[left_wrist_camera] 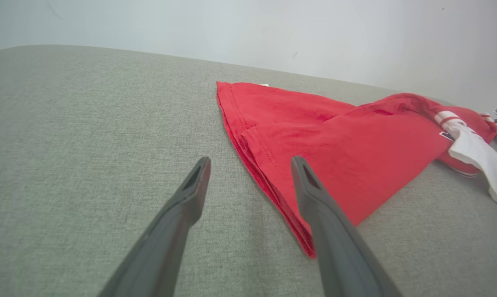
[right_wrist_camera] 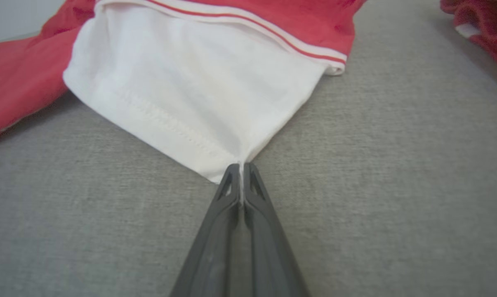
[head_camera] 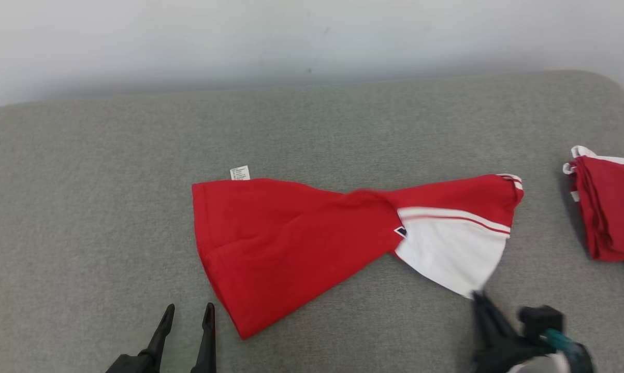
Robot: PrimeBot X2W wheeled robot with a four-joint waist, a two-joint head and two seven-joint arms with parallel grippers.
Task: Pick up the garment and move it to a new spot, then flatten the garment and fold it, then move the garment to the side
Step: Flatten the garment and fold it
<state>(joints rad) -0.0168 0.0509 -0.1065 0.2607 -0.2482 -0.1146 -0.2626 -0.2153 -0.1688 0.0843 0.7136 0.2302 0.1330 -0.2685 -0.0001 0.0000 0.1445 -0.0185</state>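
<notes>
The shirt (head_camera: 291, 243) lies across the middle of the grey cushion (head_camera: 84, 217). It's mostly red and kinda twisted halfway along, with a white panel with striped trim at its right end and a little white label (head_camera: 240, 172) poking out at the far left edge.

The right gripper (right_wrist_camera: 241, 167) comes in low from the near right, fingers almost flat over the cushion and pressed together, pinching the near corner of that white panel. You can see the cloth drawn to a point right where it goes in between the tips.

The left gripper (head_camera: 189, 307) sits at the near left, fingers pointing away from the robot and spread wide with nothing between them, just beside the shirt's near red corner. It's not touching the hem.

Off at the cushion's right edge there's another red-and-white pile of clothes (head_camera: 609, 207), apart from the shirt. Pale wall (head_camera: 291, 36) behind it all.
</notes>
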